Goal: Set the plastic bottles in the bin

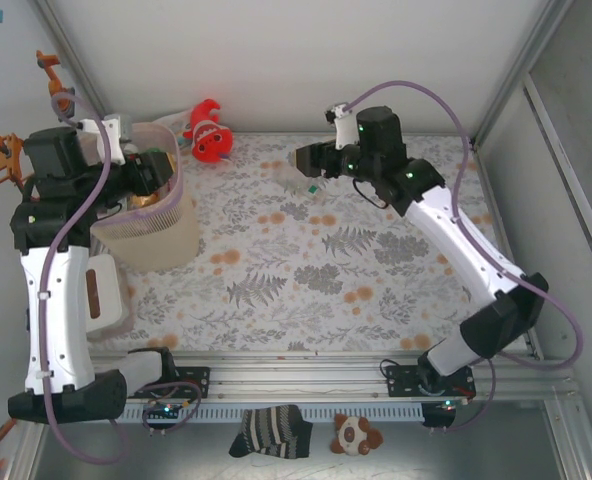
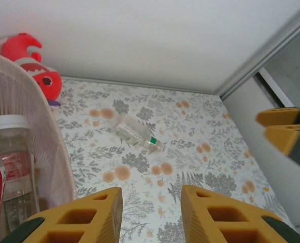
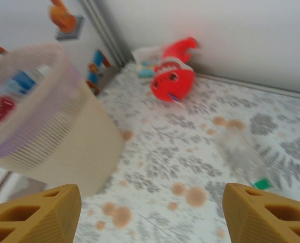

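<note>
— What lies ahead of the left gripper (image 2: 151,202)?
— A clear bottle (image 2: 134,132) with a green cap. It is on its side on the flower-patterned worktop (image 2: 211,167), well ahead and slightly left of the gap between the jaws.
— Are the jaws on anything?
— No, they stand apart with only worktop between them.
— And to the left?
— The bin (image 2: 38,126), with its pale-pink ribbed wall just beside the left finger. Inside it stands a white-capped bottle (image 2: 10,162), with something red next to it.
— Further off?
— A red fish plush (image 2: 36,68) lies ahead-left beyond the bin, by the back wall. Far right, the right gripper (image 2: 284,124) shows its orange fingertips.
</note>
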